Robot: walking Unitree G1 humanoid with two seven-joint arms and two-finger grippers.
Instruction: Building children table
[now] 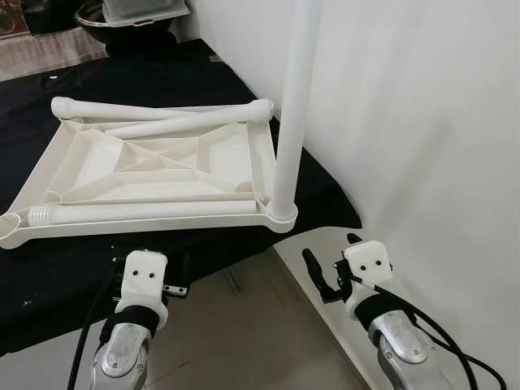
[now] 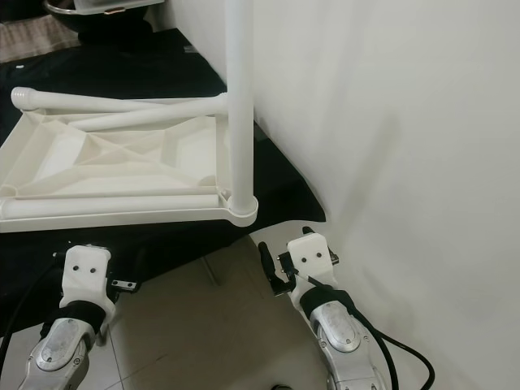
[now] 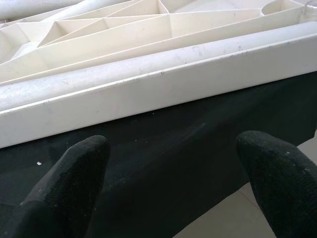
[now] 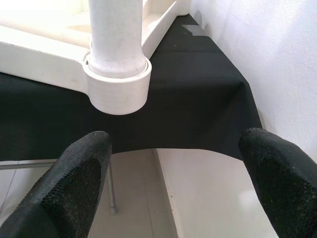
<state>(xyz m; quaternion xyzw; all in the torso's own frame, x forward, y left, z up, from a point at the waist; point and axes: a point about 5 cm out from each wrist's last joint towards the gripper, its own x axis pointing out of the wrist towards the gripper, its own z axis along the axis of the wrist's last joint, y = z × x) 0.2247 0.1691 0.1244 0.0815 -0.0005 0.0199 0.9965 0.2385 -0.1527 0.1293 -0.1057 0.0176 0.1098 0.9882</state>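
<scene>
Tabletop (image 1: 154, 162) is lying upside down on black cloth (image 1: 97, 89). One leg (image 1: 292, 106) is standing fitted in near-right corner; approx. three loose legs (image 1: 146, 211) are lying on it, awaiting fitting. Left gripper (image 1: 154, 272) and right gripper (image 1: 333, 264) are hovering below the edge, jaws wide, empty.

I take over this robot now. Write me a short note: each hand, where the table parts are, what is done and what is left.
Left hand: open, holding nothing, low in front of the tabletop's near edge.
Right hand: open, holding nothing, just below the corner with the standing leg.
Tabletop: upside down on the black cloth.
Done: one leg stands upright in the near right corner socket.
Left: three loose legs lie across the tabletop, the nearest along the front edge; each appears to need its own corner socket.
</scene>
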